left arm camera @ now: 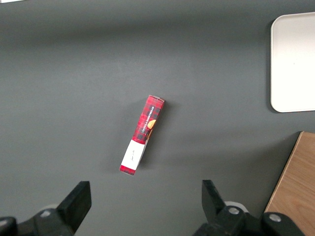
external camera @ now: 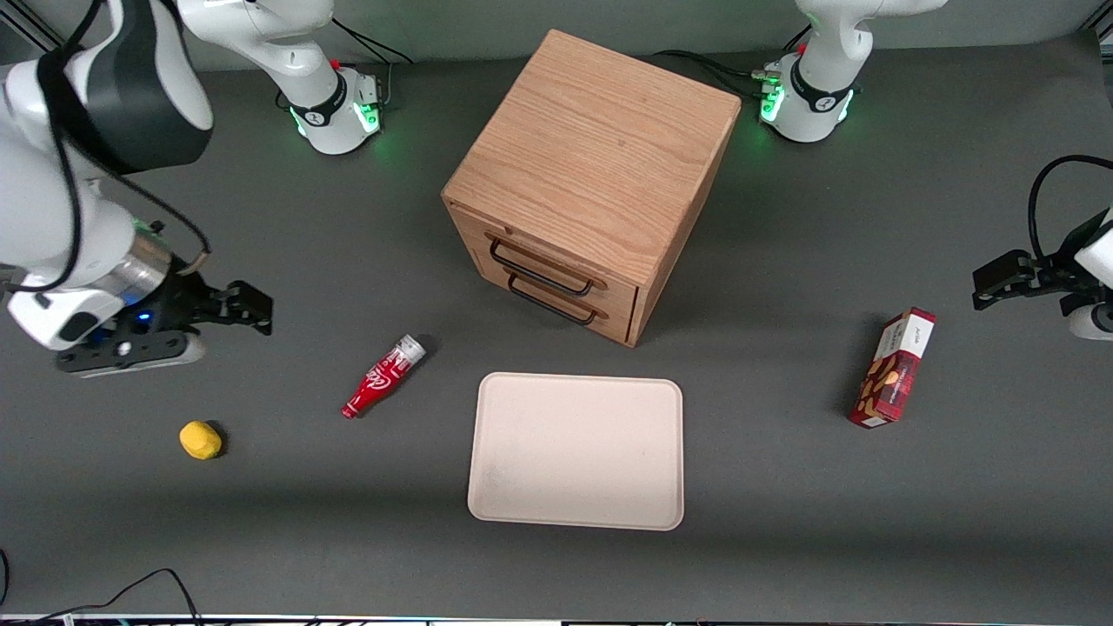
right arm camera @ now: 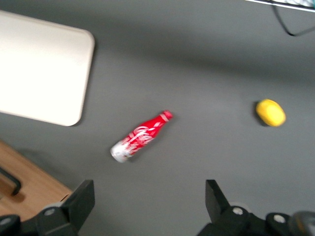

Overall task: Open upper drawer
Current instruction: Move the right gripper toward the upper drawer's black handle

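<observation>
at the working arm's end of the table my gripper hangs spread, holding nothing; the shut upper drawer, mid-table, looks stiff. i'd hook its thin black handle.

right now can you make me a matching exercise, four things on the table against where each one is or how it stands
Things:
1. upper drawer
2. gripper
3. bottle
4. box

Places or states:
A. lying on its side, between the lemon and the tray
B. shut, flush with the cabinet front
C. toward the parked arm's end of the table
D. open, above the table, toward the working arm's end

Pairs: 1-B, 2-D, 3-A, 4-C
</observation>
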